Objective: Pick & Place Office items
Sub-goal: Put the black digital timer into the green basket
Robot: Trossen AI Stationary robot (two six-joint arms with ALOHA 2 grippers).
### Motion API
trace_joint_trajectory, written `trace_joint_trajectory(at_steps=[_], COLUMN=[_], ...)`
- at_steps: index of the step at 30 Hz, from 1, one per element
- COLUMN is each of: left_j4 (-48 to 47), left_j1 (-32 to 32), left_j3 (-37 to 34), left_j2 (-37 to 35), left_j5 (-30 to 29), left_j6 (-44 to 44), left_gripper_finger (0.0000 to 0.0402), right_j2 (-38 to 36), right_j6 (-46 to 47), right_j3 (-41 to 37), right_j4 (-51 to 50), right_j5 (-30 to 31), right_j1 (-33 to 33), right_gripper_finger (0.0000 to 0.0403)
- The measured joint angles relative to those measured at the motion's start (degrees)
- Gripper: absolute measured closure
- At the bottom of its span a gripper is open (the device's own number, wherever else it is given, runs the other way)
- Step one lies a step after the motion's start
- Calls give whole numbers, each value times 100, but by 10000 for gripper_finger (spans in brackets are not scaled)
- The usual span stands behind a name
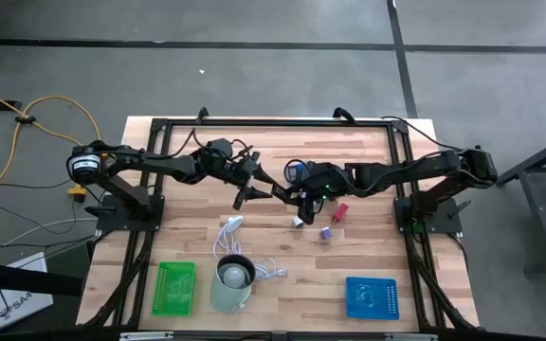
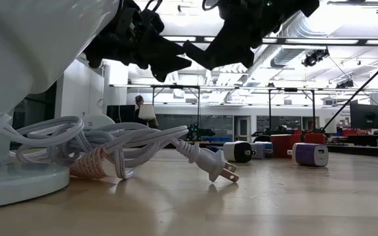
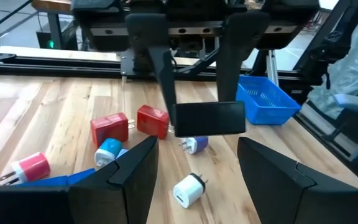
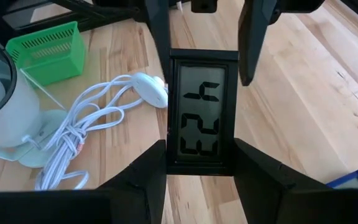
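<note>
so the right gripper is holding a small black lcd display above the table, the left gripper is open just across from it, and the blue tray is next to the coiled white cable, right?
Not quite: the tray by the white cable is the green tray, as the right wrist view shows; the blue tray sits apart. The right gripper does hold the LCD display, and the left gripper is open.

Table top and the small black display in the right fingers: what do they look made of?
Table top: looks like light wood, matte, with visible plank seams and grain. Small black display: probably plastic, a dark smooth frame around a glossy grey screen showing segmented digits, clamped by the right gripper.
</note>
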Motion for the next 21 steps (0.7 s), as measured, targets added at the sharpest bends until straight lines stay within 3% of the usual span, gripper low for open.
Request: trace_joint_trajectory(at_steps=[21], left_j4=[524], left_j1=[-150], left_j3=[0], left_j2=[0], left_j5=[-121], left_j6=[-101], left_gripper_finger=[189], right_j2=[0], right_j6=[-102], right_j3=[0], right_j4=[302], right_j5=[57], right_j1=[0], right_gripper_finger=[256])
